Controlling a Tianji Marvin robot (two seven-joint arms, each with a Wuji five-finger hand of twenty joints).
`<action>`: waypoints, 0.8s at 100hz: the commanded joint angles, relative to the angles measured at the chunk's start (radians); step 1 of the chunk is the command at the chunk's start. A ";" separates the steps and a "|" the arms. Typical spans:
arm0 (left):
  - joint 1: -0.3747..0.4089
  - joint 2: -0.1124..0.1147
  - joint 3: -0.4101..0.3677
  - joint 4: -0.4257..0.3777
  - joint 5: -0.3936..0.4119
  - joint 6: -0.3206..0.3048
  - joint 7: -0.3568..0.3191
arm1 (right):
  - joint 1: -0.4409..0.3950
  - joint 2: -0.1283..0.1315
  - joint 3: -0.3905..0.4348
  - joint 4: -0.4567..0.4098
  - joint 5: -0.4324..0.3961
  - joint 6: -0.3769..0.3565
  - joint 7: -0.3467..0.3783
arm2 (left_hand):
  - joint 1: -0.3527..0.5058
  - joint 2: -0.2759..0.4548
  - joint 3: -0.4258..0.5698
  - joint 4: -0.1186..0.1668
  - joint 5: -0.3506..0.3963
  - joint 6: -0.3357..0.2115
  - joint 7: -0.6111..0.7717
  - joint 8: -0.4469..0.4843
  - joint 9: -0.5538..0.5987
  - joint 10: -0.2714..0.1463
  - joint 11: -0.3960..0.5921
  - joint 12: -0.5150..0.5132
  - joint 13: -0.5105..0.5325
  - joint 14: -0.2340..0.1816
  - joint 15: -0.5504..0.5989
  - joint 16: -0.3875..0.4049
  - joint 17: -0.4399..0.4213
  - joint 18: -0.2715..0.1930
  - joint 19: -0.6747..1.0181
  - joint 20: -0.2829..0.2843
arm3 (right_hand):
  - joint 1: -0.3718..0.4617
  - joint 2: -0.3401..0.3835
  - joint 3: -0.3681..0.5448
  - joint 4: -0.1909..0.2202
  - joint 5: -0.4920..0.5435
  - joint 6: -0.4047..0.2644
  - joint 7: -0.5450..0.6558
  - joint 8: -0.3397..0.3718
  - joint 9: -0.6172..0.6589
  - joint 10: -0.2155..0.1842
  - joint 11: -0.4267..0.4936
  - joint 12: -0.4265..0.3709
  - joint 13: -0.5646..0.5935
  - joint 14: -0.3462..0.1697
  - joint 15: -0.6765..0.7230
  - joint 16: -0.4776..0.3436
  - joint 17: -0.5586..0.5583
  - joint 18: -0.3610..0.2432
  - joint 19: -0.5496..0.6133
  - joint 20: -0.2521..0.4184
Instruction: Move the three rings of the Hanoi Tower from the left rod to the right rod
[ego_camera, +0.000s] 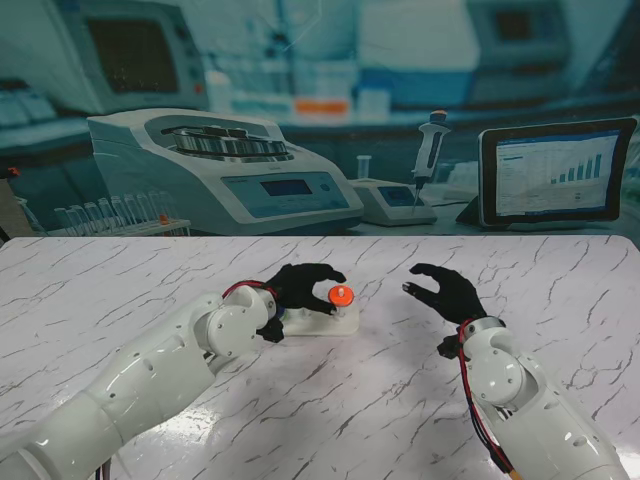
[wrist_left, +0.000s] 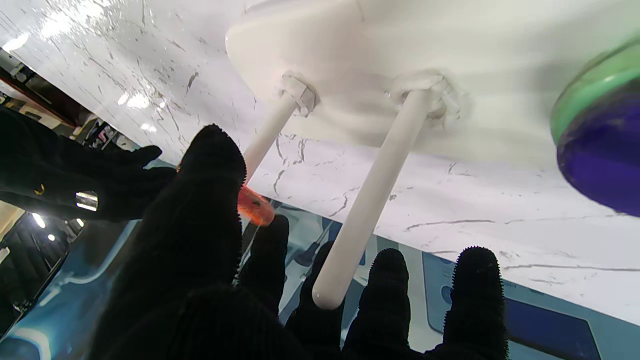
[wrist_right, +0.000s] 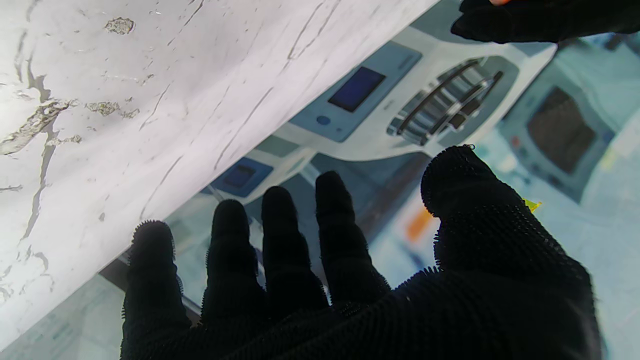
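The left hand (ego_camera: 296, 286) is open by the orange ring (ego_camera: 341, 294) over the white base (ego_camera: 322, 322), hiding part of it. The green ring (wrist_left: 595, 82) and purple ring (wrist_left: 607, 150) are cut off. The right hand (ego_camera: 447, 290) is spread wide, holding nothing

Stand view bright, even overhead light, soft short shadows under both arms; backdrop slightly soft. Left wrist view: strong glare patches on the glossy surface (wrist_left: 135, 100), purple ring (wrist_left: 600, 160) close and blurred at the frame edge. Right wrist view: backdrop out of focus, black hand (wrist_right: 350, 280) underexposed.
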 joint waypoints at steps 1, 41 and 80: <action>-0.007 0.007 0.001 -0.008 -0.008 -0.032 -0.033 | -0.004 -0.008 -0.005 0.000 0.003 -0.002 -0.003 | -0.034 -0.049 0.035 0.031 -0.063 0.049 -0.052 -0.033 -0.060 0.020 -0.021 -0.011 -0.034 0.011 -0.013 -0.009 -0.019 0.043 -0.001 -0.016 | 0.010 0.015 -0.019 0.034 -0.009 0.010 0.002 -0.009 -0.029 0.002 0.004 -0.005 0.002 0.007 0.017 0.004 -0.002 0.021 0.000 0.016; -0.021 0.019 0.001 -0.005 -0.007 -0.071 -0.069 | -0.002 -0.009 -0.006 0.004 0.004 -0.005 -0.008 | -0.036 -0.052 0.098 0.032 -0.262 0.204 -0.156 -0.162 -0.288 0.120 -0.063 -0.039 -0.094 0.028 -0.025 -0.021 -0.030 0.028 -0.054 -0.034 | 0.006 0.018 -0.019 0.034 -0.006 0.003 0.003 -0.009 -0.026 -0.009 0.007 -0.004 0.013 0.002 0.020 0.005 0.005 0.020 0.004 0.017; 0.111 0.046 -0.174 -0.154 0.103 -0.014 0.007 | -0.001 -0.010 -0.008 0.006 0.005 -0.008 -0.007 | -0.029 0.012 -0.002 0.022 -0.189 0.150 -0.111 -0.168 -0.219 0.084 -0.043 -0.029 -0.076 0.029 -0.016 -0.015 -0.032 0.028 -0.040 -0.031 | 0.013 0.014 -0.017 0.034 -0.008 0.006 0.003 -0.009 -0.029 -0.006 0.006 -0.005 0.012 0.002 0.018 0.006 0.004 0.017 0.004 0.017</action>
